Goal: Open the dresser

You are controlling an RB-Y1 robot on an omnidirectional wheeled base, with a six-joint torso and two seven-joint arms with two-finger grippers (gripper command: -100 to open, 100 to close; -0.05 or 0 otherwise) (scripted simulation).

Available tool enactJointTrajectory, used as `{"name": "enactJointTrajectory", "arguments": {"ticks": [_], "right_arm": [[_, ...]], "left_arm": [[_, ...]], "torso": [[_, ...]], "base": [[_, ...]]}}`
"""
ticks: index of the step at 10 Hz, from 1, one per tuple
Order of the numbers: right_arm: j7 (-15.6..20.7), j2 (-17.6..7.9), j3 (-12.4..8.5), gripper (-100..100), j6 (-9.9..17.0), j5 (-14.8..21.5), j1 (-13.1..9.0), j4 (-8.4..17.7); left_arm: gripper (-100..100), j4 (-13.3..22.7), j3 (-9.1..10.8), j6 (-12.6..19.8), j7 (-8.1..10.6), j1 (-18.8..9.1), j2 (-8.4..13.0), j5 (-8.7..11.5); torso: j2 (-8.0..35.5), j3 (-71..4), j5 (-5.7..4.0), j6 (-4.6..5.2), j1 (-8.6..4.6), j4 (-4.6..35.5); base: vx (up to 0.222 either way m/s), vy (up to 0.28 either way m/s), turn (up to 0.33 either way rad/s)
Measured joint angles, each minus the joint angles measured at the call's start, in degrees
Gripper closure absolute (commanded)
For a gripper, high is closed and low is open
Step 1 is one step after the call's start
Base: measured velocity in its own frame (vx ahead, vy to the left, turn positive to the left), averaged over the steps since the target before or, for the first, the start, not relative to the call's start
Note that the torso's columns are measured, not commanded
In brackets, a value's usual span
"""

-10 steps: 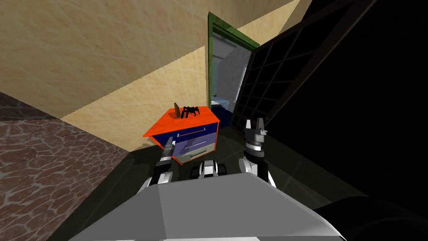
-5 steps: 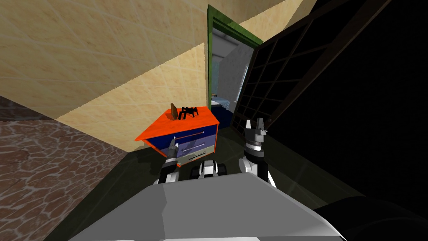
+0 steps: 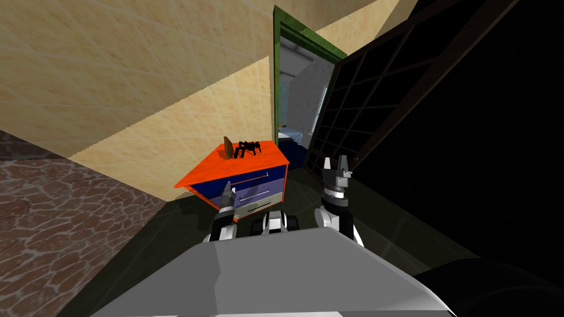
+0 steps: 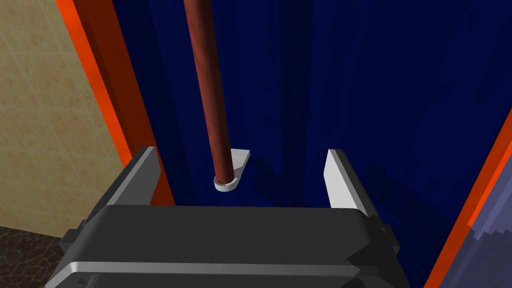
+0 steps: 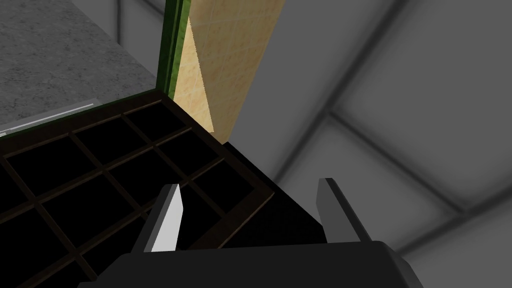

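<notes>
An orange dresser point(image 3: 250, 159) with blue drawer fronts stands against the tan tiled wall, just ahead of me. My left gripper point(image 3: 227, 192) is at the left end of its top drawer. In the left wrist view the gripper point(image 4: 240, 175) is open, facing the dark blue drawer front point(image 4: 380, 100). The red-brown bar handle point(image 4: 206, 85) ends in a white mount point(image 4: 236, 172) between the fingers, nearer one finger point(image 4: 142, 172) and touching neither. My right gripper point(image 3: 336, 164) is raised to the right of the dresser, open point(image 5: 250, 215) and holding nothing.
A black spider-like figure point(image 3: 249, 147) and a small brown object point(image 3: 227, 147) sit on the dresser top. Right of the dresser is a green-framed doorway point(image 3: 275, 82) with a dark lattice door point(image 3: 358, 104) swung open. Right of the door lies a black area.
My view has shifted slightly. My left gripper has moved up and in to the top drawer's handle end. The right arm has stayed where it was.
</notes>
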Motion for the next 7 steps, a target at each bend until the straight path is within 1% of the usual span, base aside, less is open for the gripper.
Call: {"name": "enactJointTrajectory", "arguments": {"ticks": [1, 2, 7], "right_arm": [[0.0, 0.0, 0.0, 0, 0.0, 0.0, 0.0, 0.0], [0.0, 0.0, 0.0, 0, 0.0, 0.0, 0.0, 0.0], [0.0, 0.0, 0.0, 0, 0.0, 0.0, 0.0, 0.0]], "left_arm": [[100, 0.8, -0.03, -0.7, 0.01, 0.0, 0.0, 0.0], [-100, 0.7, -0.07, -1.2, 0.01, -0.1, 0.0, 0.0], [-100, 0.6, -0.23, -0.5, -0.03, 0.1, 6.2, 0.0]], "torso": [[0.2, 0.1, -0.01, 0.0, -0.04, 0.1], [-0.1, 0.0, 0.14, 0.06, 0.17, -0.1], [-0.2, -0.1, -0.03, 0.0, 0.15, 0.0]], "base": [[-0.025, -0.005, 0.013], [-0.012, -0.012, -0.002], [0.003, -0.014, 0.003]]}}
